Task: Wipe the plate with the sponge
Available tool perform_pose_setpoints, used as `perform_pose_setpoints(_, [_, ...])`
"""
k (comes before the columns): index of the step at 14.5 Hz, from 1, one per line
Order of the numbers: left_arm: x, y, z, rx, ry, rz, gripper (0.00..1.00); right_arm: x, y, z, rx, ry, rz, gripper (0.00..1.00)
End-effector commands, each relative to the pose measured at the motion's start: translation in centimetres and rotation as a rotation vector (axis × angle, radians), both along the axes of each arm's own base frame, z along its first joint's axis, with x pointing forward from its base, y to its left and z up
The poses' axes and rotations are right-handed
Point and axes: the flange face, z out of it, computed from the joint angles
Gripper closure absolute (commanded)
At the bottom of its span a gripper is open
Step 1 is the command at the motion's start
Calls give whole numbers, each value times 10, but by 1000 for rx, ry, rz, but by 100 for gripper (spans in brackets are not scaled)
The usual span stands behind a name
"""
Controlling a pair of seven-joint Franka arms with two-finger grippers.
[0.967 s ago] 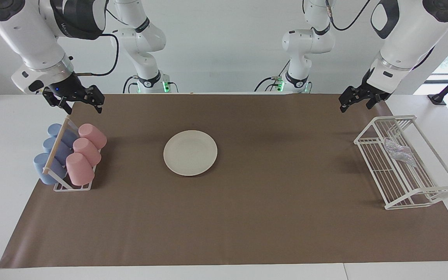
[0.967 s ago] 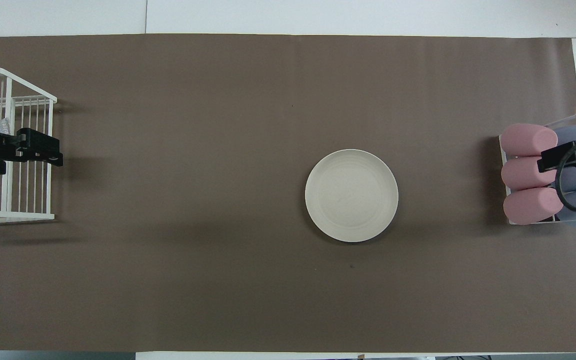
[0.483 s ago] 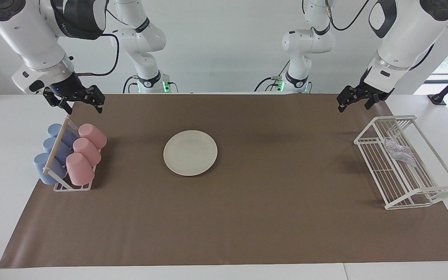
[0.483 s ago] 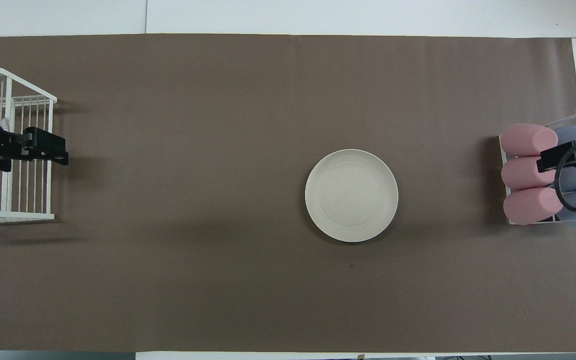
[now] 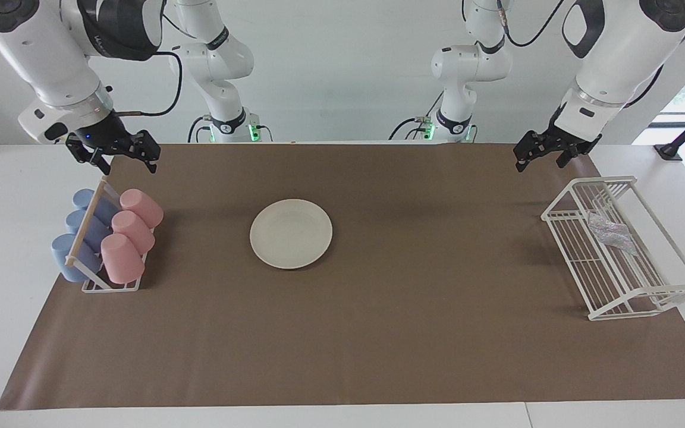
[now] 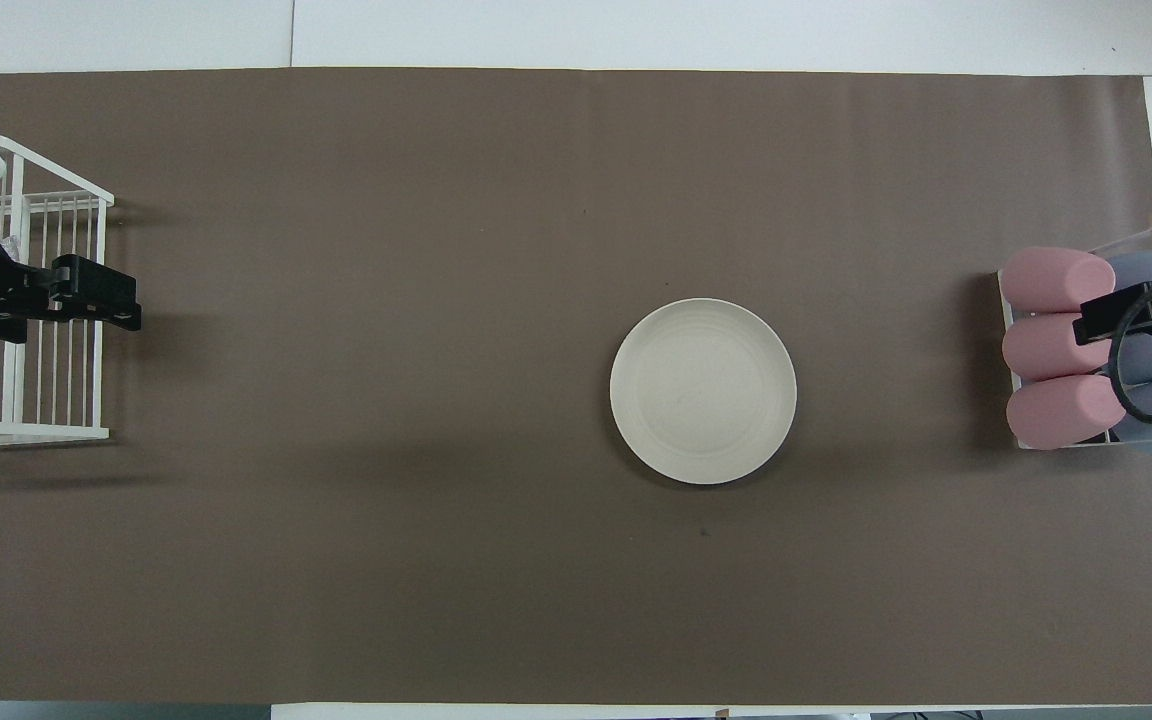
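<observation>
The cream-white plate [image 5: 291, 233] lies flat on the brown mat, nearer the right arm's end; it also shows in the overhead view [image 6: 703, 391]. The silvery-grey sponge [image 5: 610, 233] lies in the white wire rack [image 5: 660, 295] at the left arm's end; in the overhead view my left arm hides nearly all of it. My left gripper [image 5: 540, 163] hangs open and empty in the air over the rack's inner edge [image 6: 101, 300], well apart from the sponge. My right gripper [image 5: 128, 168] waits open and empty over the cup holder [image 6: 1126, 312].
A holder with three pink cups [image 5: 131, 232] and three blue cups [image 5: 84, 229] upside down stands at the right arm's end. The brown mat [image 5: 378, 333] covers most of the white table.
My left gripper has barely moved. The right arm, the plate and the sponge have not moved.
</observation>
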Motion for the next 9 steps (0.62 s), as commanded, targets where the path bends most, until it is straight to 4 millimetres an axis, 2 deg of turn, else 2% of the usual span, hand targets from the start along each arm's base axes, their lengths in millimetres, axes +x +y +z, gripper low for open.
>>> perform_pose_setpoints(1, [1,2,2,-13,-17,-8,0,-5,2,2,9,-1,-20,0])
perform_pose_setpoints(9, [3,3,3,-14,-30,-4,0,-5,2,2,9,-1,-20,0])
